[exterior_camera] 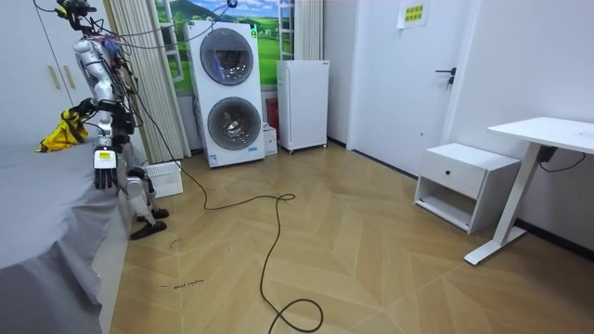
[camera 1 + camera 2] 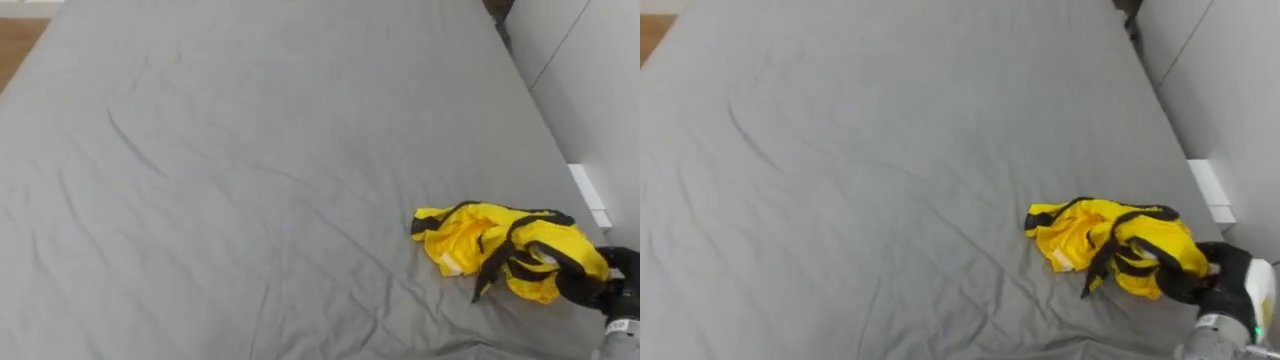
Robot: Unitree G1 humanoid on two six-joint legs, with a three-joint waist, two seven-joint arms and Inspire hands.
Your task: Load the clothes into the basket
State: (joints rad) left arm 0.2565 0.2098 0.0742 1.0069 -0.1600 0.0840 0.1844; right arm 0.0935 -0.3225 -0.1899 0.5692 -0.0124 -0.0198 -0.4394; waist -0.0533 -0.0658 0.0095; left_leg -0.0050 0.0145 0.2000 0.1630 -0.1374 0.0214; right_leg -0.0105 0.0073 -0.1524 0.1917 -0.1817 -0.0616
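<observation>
Barely begun: the right hand (image 2: 592, 285) curls its fingers on the yellow garment (image 2: 500, 245), which lies at four o'clock on the grey bed (image 2: 250, 180), while the white basket (image 1: 167, 178) waits on the floor

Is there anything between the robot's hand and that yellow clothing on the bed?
Nothing. In both eye views the right hand grips the yellow garment by its edge, so no gap shows.
</observation>
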